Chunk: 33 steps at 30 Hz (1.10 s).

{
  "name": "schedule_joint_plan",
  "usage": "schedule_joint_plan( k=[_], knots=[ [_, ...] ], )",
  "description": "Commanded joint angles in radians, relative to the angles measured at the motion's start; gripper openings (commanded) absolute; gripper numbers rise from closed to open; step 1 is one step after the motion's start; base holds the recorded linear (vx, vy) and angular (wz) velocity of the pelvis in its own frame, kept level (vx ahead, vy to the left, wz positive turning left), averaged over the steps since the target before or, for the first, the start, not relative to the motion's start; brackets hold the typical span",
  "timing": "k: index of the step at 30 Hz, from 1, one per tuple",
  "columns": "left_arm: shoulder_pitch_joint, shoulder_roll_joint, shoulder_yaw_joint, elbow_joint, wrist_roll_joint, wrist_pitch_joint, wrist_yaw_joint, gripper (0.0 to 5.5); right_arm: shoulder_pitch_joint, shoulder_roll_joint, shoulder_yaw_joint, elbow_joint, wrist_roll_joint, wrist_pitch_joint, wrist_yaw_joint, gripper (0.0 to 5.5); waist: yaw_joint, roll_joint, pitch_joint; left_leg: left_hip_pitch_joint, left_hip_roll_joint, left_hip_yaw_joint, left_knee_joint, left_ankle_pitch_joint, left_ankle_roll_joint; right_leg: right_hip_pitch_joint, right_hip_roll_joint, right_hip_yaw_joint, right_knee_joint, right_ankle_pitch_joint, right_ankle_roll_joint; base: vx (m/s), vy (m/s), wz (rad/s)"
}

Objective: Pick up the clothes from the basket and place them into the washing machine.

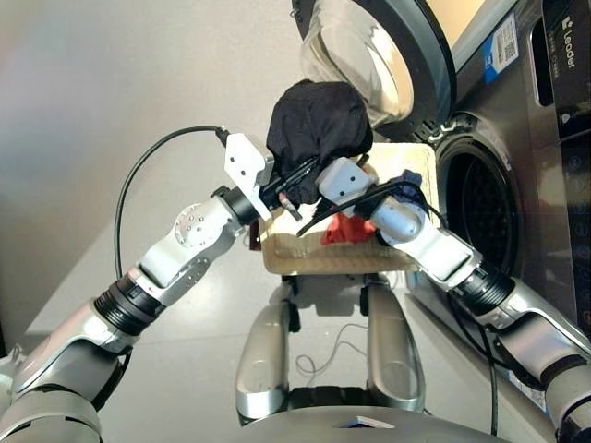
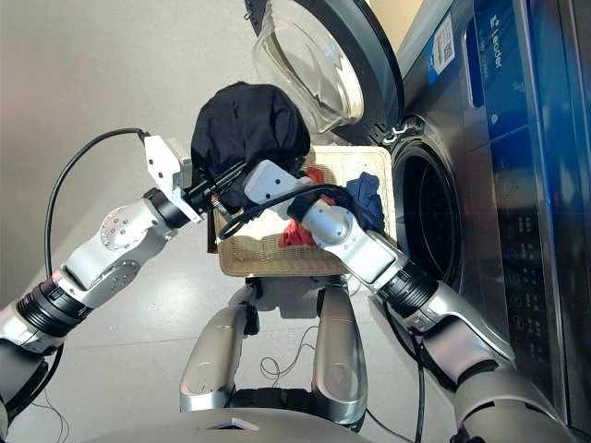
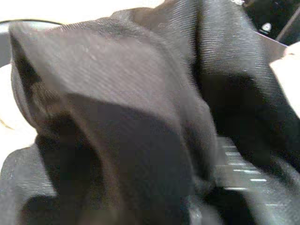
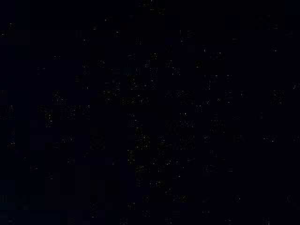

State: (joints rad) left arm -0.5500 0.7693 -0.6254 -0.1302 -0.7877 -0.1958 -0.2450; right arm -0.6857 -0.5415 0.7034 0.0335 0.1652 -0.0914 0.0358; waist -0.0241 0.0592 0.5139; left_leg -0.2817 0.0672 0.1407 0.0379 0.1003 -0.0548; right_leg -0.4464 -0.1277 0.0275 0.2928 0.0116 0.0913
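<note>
Black garment bunched, no clear long axis; whether fingers grip, cannot tell.

Three garments are counted, one black, one coral-red and one navy blue, along with one basket, one washing machine and two grippers.

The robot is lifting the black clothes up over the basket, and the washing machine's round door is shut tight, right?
Not quite. The black clothes are up over the basket, but the washing machine door is wide open, as both eye views show.
</note>
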Motion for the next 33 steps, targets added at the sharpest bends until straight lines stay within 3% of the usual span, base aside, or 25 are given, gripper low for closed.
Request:
schedule_joint_plan(
  k=[1,9,18,20,22,27,33],
  knots=[
    [0.071,0.029,-0.007,-0.044,0.027,-0.014,0.003,5.50,-0.095,0.085,-0.089,-0.199,0.028,-0.163,-0.032,0.00,0.002,-0.037,-0.036,-0.017,-0.022,-0.018,0.082,-0.054,-0.001,0.061,-0.007,0.043,-0.106,0.066,0.046,0.000,0.000,0.000],
    [0.075,0.030,-0.001,-0.053,0.018,-0.029,-0.003,5.50,-0.087,0.085,-0.089,-0.135,-0.006,-0.187,-0.057,0.00,0.008,-0.030,-0.033,-0.026,-0.025,-0.020,0.096,-0.059,-0.001,0.059,-0.011,0.045,-0.101,0.063,0.046,0.000,0.000,0.000],
    [0.104,0.004,0.027,-0.064,0.011,-0.057,0.013,5.50,0.043,0.127,-0.147,0.030,-0.079,-0.221,-0.170,0.00,0.017,-0.015,-0.026,-0.035,-0.028,-0.027,0.117,-0.069,0.004,0.059,-0.015,0.044,-0.090,0.057,0.050,0.000,0.000,0.000],
    [0.117,-0.038,0.061,-0.064,0.014,-0.087,0.035,5.50,0.065,0.120,-0.153,0.094,-0.157,-0.238,-0.225,0.00,0.021,-0.013,-0.027,-0.041,-0.030,-0.031,0.125,-0.074,0.005,0.057,-0.014,0.045,-0.083,0.053,0.051,0.000,0.000,0.000],
    [0.166,-0.169,0.125,-0.025,0.051,-0.156,0.108,5.50,0.095,0.089,-0.155,0.162,-0.237,-0.253,-0.284,0.00,0.025,-0.015,-0.030,-0.049,-0.029,-0.040,0.136,-0.080,0.005,0.052,-0.014,0.040,-0.073,0.045,0.050,0.000,0.000,0.000],
    [0.215,-0.312,0.141,0.016,0.153,-0.215,0.204,5.50,0.172,0.088,-0.207,0.333,-0.234,-0.282,-0.367,0.00,0.024,-0.018,-0.023,-0.078,-0.030,-0.055,0.189,-0.105,0.010,0.031,-0.015,0.039,-0.025,0.021,0.044,-0.004,0.002,0.077],
    [0.216,-0.412,0.164,0.043,0.253,-0.263,0.348,5.50,0.206,0.112,-0.217,0.461,-0.232,-0.301,-0.441,0.00,0.016,-0.023,-0.013,-0.132,-0.024,-0.055,0.270,-0.140,0.010,-0.017,-0.006,0.038,0.051,-0.011,0.035,0.000,0.000,0.000]
  ],
)
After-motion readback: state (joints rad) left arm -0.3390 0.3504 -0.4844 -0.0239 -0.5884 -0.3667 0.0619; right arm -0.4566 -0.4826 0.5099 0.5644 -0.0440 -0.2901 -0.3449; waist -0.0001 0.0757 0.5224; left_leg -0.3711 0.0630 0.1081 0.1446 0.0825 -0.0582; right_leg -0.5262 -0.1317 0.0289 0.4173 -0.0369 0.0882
